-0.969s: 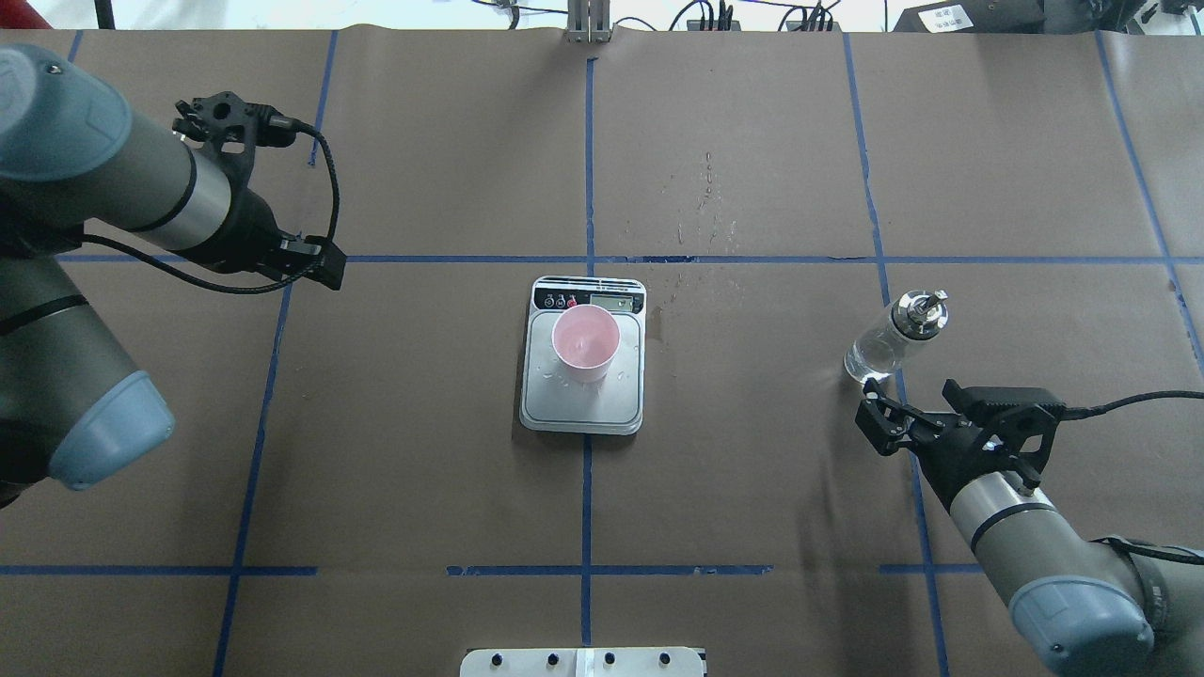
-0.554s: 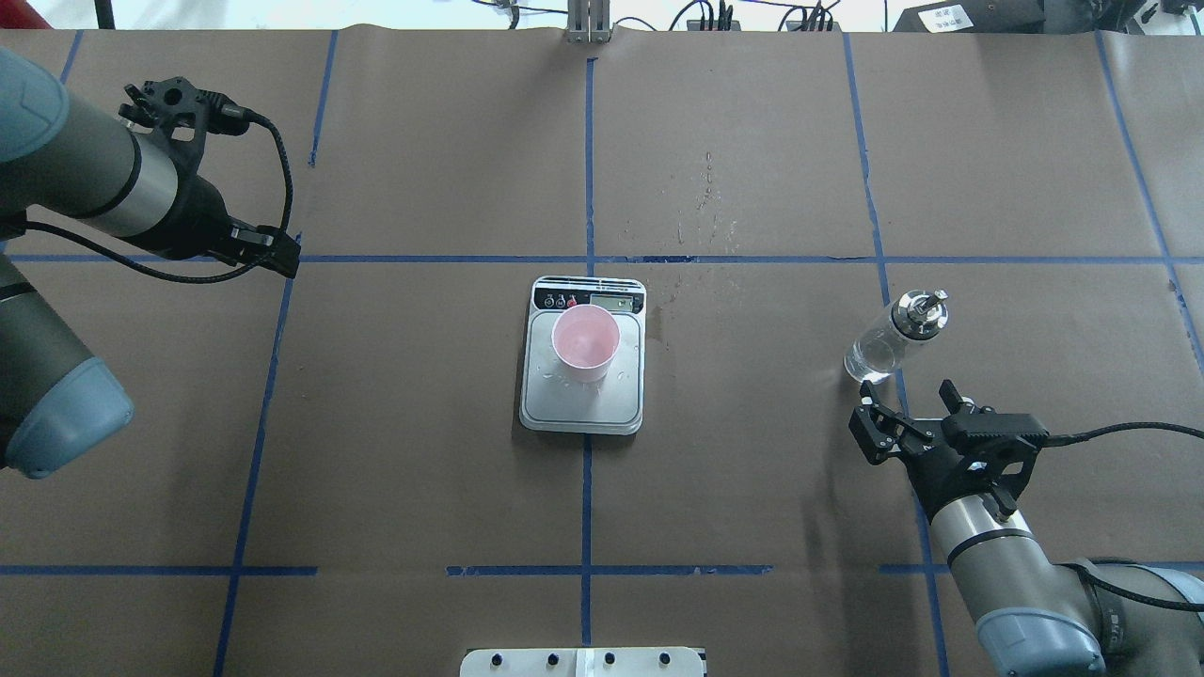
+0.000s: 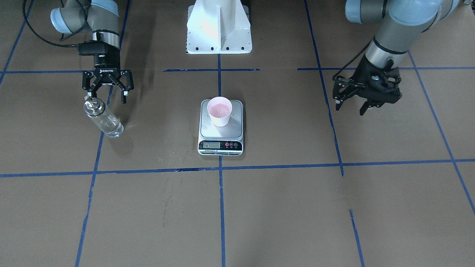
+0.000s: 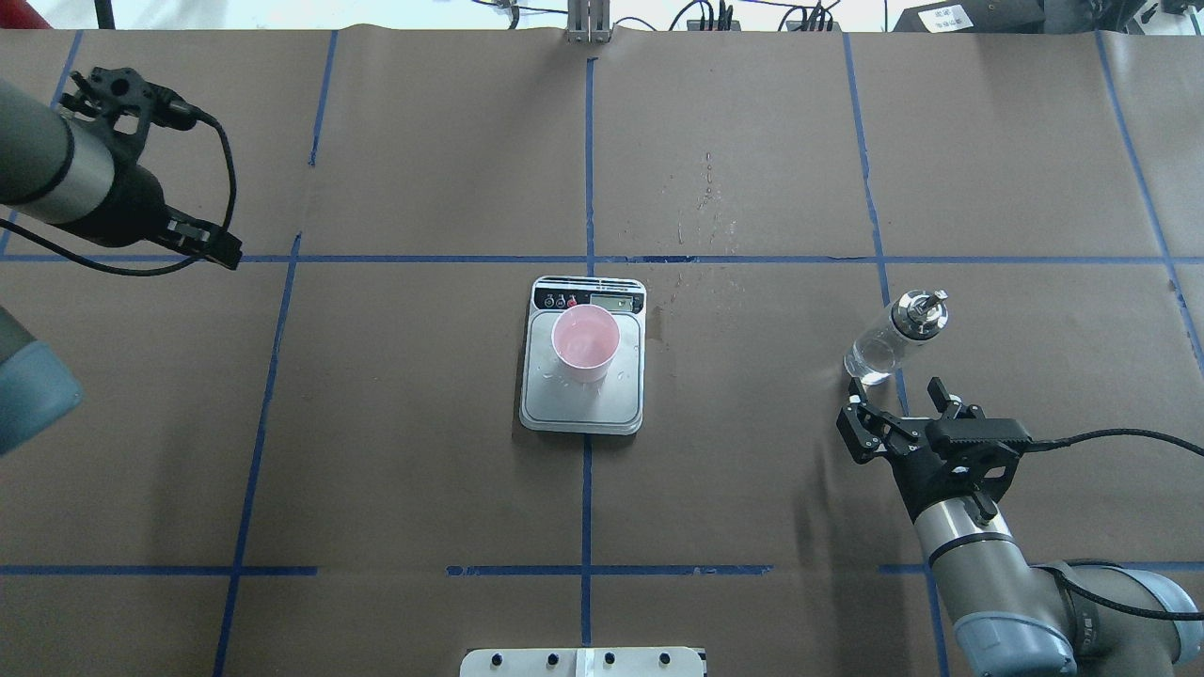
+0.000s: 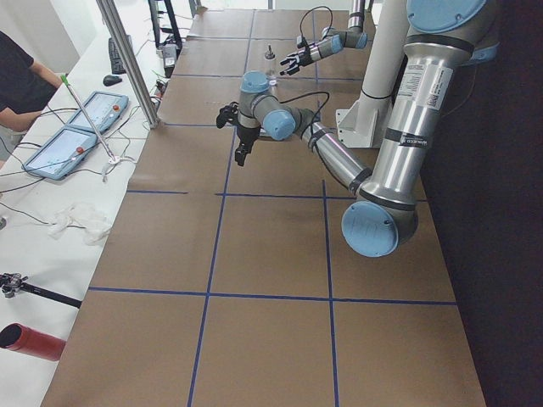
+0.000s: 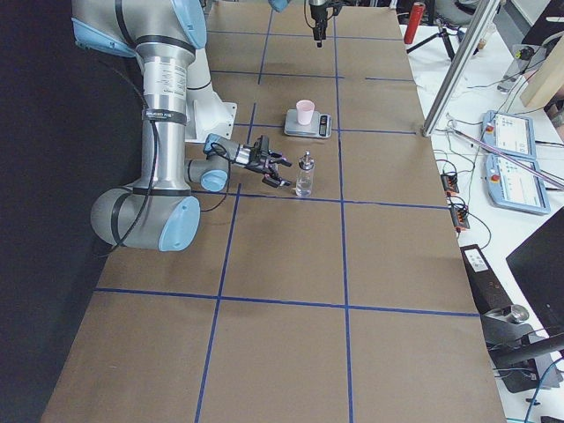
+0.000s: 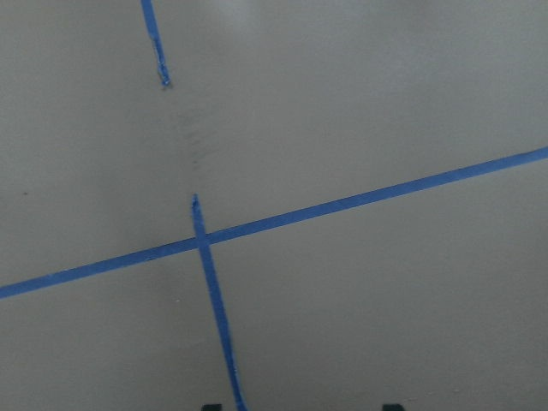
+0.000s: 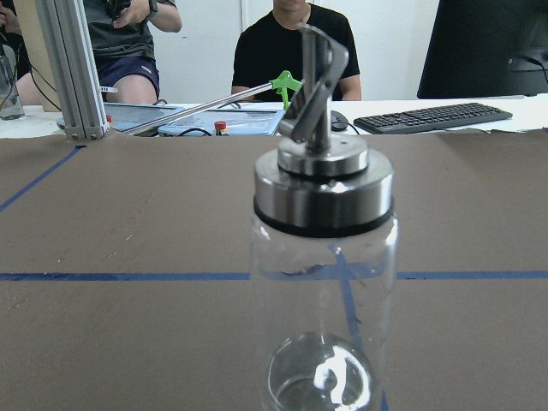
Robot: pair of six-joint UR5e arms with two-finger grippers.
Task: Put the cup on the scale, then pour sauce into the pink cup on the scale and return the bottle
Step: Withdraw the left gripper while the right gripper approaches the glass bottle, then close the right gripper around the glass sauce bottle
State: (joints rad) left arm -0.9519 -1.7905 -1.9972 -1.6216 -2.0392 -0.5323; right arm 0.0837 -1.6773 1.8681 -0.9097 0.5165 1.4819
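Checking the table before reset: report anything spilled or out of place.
Small droplets sit on the scale platform around the cup, and a trail of wet specks marks the paper beyond the scale. The bottle stands upright, released, and the cup is upright on the scale.

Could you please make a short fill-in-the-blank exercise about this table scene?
1. The pink cup stands on the ____.
2. The bottle has a shiny ____ cap.
3. The right claw is ____ and holds nothing.
4. The lines of tape on the table are ____.

Missing words: scale; silver; open; blue
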